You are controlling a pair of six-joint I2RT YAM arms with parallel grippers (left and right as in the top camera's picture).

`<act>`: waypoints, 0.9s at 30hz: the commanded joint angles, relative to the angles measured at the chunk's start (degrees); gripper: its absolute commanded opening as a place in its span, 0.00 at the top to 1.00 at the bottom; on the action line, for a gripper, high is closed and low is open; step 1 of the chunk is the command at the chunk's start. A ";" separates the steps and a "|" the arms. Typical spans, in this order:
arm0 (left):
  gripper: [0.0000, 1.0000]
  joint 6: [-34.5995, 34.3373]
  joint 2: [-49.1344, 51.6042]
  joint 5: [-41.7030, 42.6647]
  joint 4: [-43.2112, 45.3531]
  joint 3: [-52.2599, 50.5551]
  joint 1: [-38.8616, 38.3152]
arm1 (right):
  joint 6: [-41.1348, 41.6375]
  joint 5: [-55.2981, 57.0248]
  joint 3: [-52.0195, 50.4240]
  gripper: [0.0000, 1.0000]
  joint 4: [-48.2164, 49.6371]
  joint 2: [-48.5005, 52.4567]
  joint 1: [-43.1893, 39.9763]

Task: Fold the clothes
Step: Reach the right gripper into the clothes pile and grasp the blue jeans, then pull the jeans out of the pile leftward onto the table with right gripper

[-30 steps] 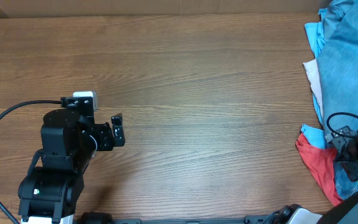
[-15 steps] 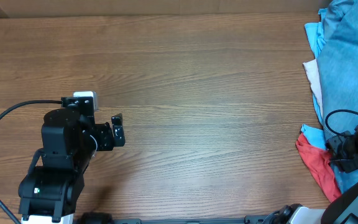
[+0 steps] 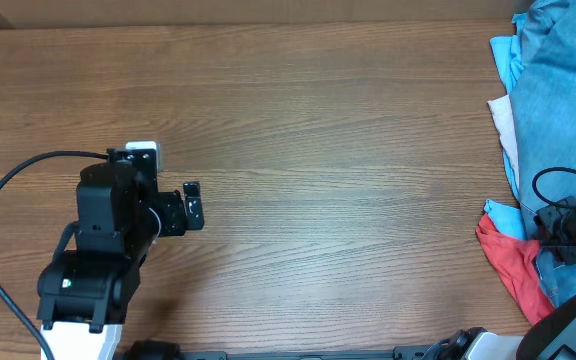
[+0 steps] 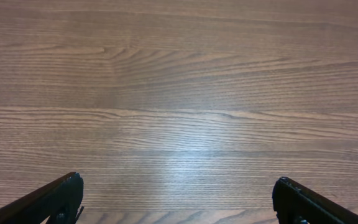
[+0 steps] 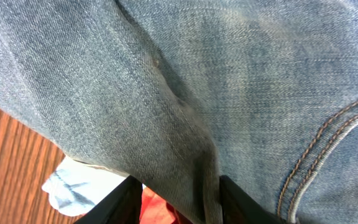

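Note:
The clothes, light blue denim jeans (image 3: 558, 90), lie heaped at the table's far right edge. In the right wrist view the jeans (image 5: 241, 81) fill the frame, with orange pocket stitching at the right. My right gripper (image 5: 182, 205) is closing on a raised fold of the denim, one black finger (image 5: 120, 202) on each side of it. From overhead the right gripper (image 3: 566, 225) sits low over the pile, partly cut off by the frame edge. My left gripper (image 3: 194, 205) hovers open over bare wood at the left, and its wrist view shows the left gripper (image 4: 179, 196) with nothing between the fingers.
Other garments lie under and beside the jeans: a sky-blue one (image 3: 505, 60), a white one (image 3: 503, 120) and a red one (image 3: 508, 268). The red cloth (image 5: 157, 210) and a pale cloth (image 5: 79, 183) show below the denim. A black cable (image 3: 8, 200) loops beside the left arm.
My right gripper has begun to close on a fold of the jeans and shifted slightly away from the table's front. The left arm has barely moved.

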 commanded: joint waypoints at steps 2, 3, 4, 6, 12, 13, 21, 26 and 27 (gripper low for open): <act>0.00 -0.39 0.68 0.63 0.11 1.57 0.35 | 0.22 -1.90 1.90 0.60 0.70 -0.31 -0.11; 0.00 -0.39 0.70 0.63 0.13 1.57 0.35 | 0.24 -2.12 1.90 0.62 0.59 -0.31 -0.11; 0.00 -0.39 0.74 0.61 0.13 1.57 0.35 | 0.24 -2.12 1.90 0.67 0.35 -0.31 -0.11; 0.00 -0.39 0.79 0.63 0.11 1.57 0.35 | 0.24 -2.10 1.90 0.74 0.20 -0.31 -0.11; 0.00 -0.39 0.79 0.63 0.11 1.57 0.35 | 0.24 -1.90 1.79 0.89 -2.12 -0.31 -0.11; 0.00 -0.39 0.79 0.63 0.11 1.57 0.35 | 0.26 -2.05 1.79 0.96 -2.27 -0.31 -0.11; 0.00 -0.39 0.79 0.59 0.35 1.57 0.35 | -5.99 -12.59 5.97 0.96 -5.05 -3.23 -0.09; 0.00 -0.39 0.79 0.61 0.55 1.57 0.35 | -10.60 -19.74 15.52 0.96 -10.43 -10.84 0.46; 0.00 -0.39 0.79 0.61 0.57 1.57 0.35 | -11.50 -21.18 17.57 0.96 -11.67 -12.31 0.87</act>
